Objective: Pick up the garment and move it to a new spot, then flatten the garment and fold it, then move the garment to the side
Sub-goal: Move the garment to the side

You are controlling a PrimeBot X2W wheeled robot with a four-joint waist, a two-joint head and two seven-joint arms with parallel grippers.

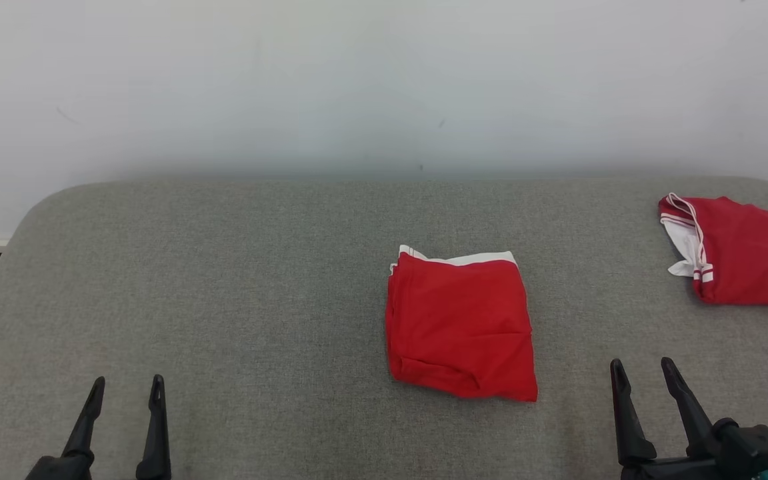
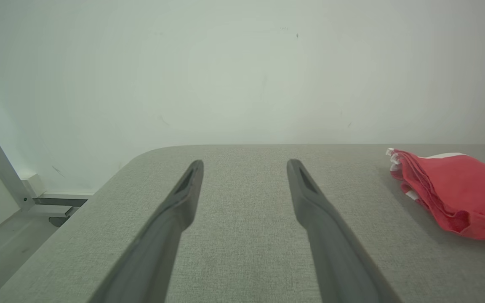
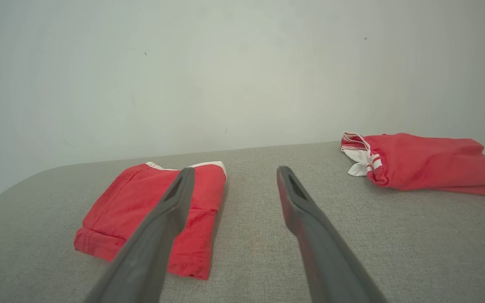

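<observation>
Grey table (image 1: 224,267); left end effector (image 1: 128,381), right end effector (image 1: 642,364) low, splayed, off garment (image 1: 461,327).

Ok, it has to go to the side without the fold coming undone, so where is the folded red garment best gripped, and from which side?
The folded red garment lies flat, so pinch its right edge, with the right gripper sliding in low from the right. That edge looks like one closed fold; the left edge shows loose stacked layers that could spread.
</observation>
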